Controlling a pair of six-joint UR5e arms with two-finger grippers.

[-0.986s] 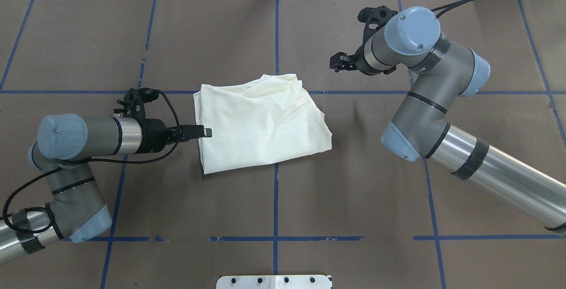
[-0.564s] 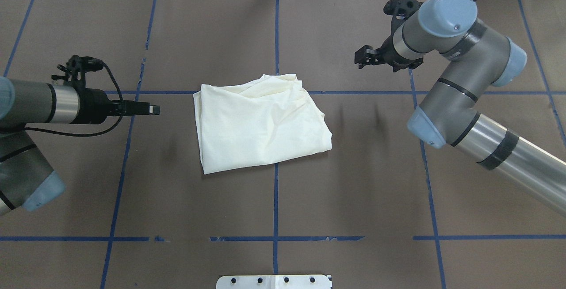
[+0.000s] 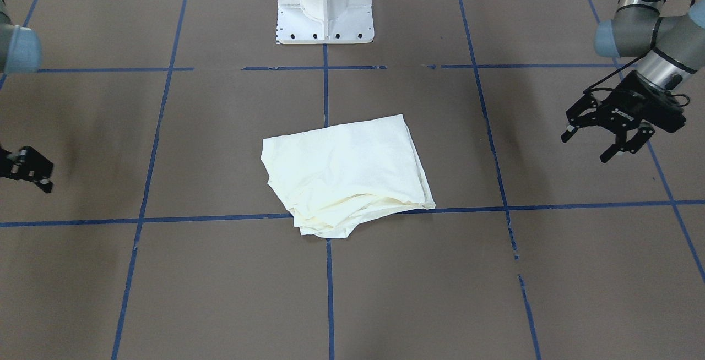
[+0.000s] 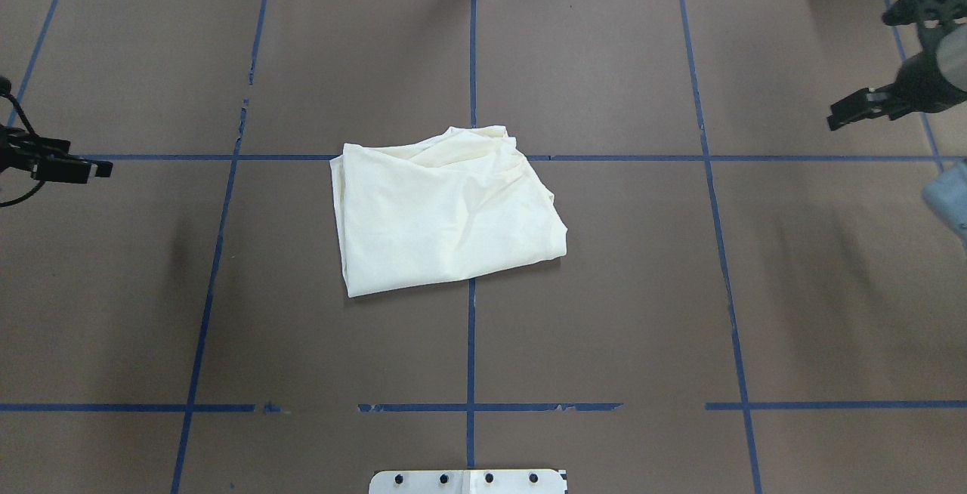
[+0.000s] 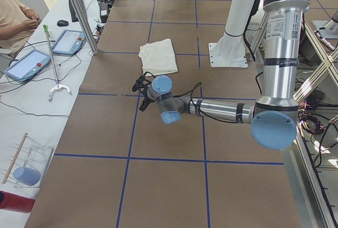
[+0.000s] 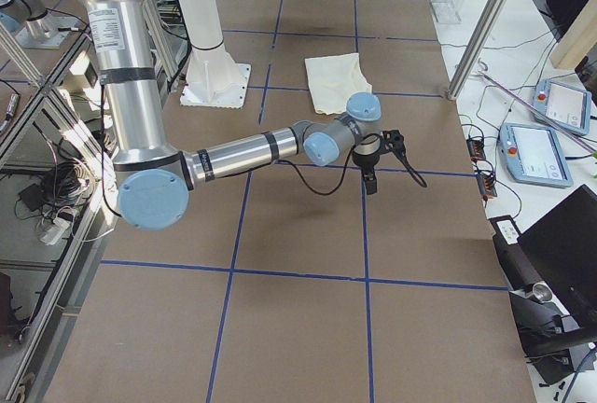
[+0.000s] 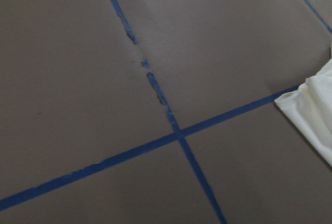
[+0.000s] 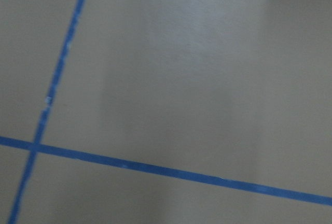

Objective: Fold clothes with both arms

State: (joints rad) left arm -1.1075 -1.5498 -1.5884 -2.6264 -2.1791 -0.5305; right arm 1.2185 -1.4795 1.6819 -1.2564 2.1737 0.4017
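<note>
Folded cream T-shirt [image 4: 446, 211], frame centre: thin, limp, light; layers prob. slide, so pinch all at lower-left corner. Left gripper [image 3: 585, 148] spread wide, empty; right gripper [image 4: 842, 112]: empty too, how far open can't tell.

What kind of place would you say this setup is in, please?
Probably a robotics lab: a left arm and a right arm share a table gridded with blue tape, and teach pendants lie on the side bench.

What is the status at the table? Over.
Left gripper open, away from shirt. Right gripper away too, jaws unreadable. Shirt folded, mid-table. Nothing blocking.
</note>
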